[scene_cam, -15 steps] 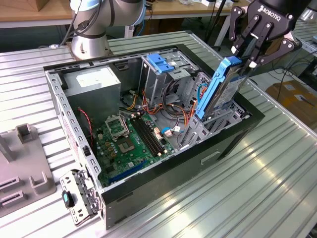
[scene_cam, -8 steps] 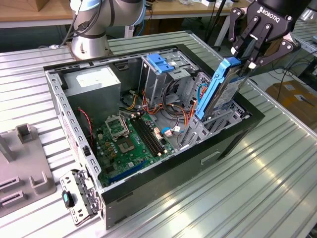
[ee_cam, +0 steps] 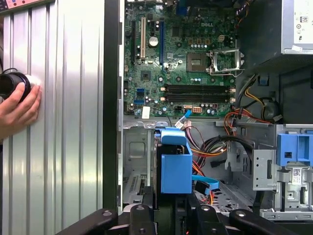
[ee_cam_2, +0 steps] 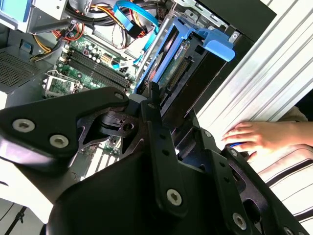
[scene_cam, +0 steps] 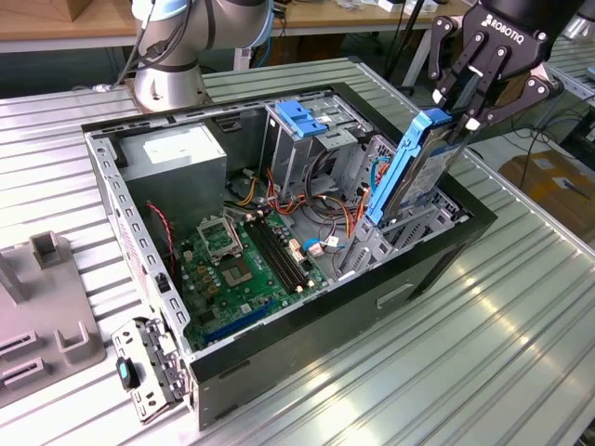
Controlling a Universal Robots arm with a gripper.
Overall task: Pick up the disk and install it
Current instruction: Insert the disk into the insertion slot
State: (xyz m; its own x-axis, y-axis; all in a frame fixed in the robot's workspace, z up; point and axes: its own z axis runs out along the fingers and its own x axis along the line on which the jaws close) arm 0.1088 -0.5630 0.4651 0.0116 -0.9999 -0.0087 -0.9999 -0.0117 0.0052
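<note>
1. At the exterior view's left, a grey fixture [scene_cam: 42, 316] with upright blocks lay on the ribbed metal surface [scene_cam: 446, 372].
2. Beside it, an open computer case [scene_cam: 307, 358] rested on that surface with its inside facing up. The arm's base [scene_cam: 172, 65] stood just behind it.
3. Inside the case, toward the exterior view's left, sat a grey box with a white label [scene_cam: 177, 158]. The green motherboard [scene_cam: 237, 265] lay flat on the case floor in front of it.
4. Further along stood a metal cage [scene_cam: 302, 139] topped with blue clips. Red, orange and black cables [scene_cam: 325, 209] were bundled between the cage and the motherboard.
5. The disk [scene_cam: 414, 167], silver-grey in its bright blue carrier, was at the end of the case toward the exterior view's right. It stood steeply tilted, its lower end down inside the bay there and its upper end raised above the case rim, so it was not seated flat.
6. The end effector [scene_cam: 462, 111] was clenched on the disk's raised upper end, with black fingers on either side of the carrier. In the first wrist view the blue carrier [ee_cam: 176, 166] rose from between those fingers.
7. In both wrist views a person's hand [ee_cam_2: 254, 137] rested on the ribbed surface outside the case wall. In the first wrist view it gripped a round black object [ee_cam: 12, 83].
</note>
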